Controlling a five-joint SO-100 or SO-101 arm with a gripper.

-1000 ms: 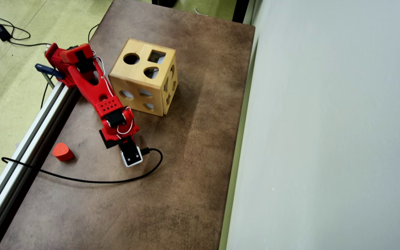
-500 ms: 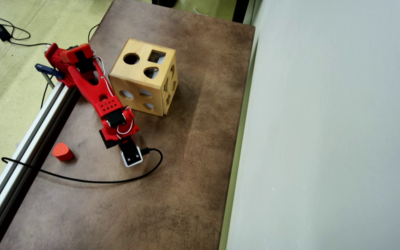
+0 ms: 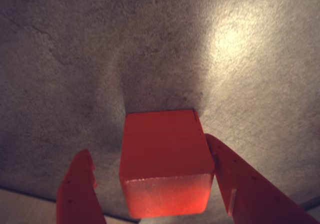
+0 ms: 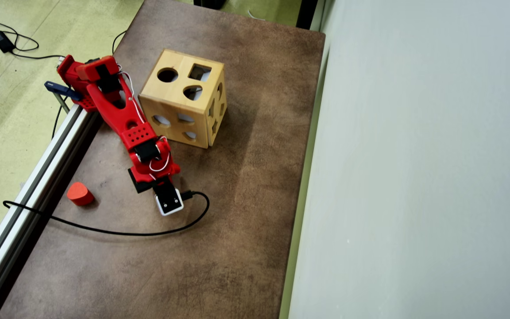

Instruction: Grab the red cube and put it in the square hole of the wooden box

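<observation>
In the wrist view the red cube (image 3: 165, 164) sits on the brown table surface between my red fingers. My gripper (image 3: 147, 145) is open around it. The right finger (image 3: 235, 174) lies against the cube's right side, and the left finger (image 3: 77, 189) stands apart from it with a clear gap. In the overhead view the arm's wrist (image 4: 153, 166) points down at the table and hides both the cube and the jaws. The wooden box (image 4: 166, 116) stands just beyond the arm, with its square hole (image 4: 199, 72) in the top face.
A red rounded block (image 4: 80, 193) lies near the table's left edge. A black cable (image 4: 117, 231) loops from the wrist camera (image 4: 169, 202) across the table. A metal rail (image 4: 38, 173) runs along the left edge. A grey wall (image 4: 414, 177) bounds the right side.
</observation>
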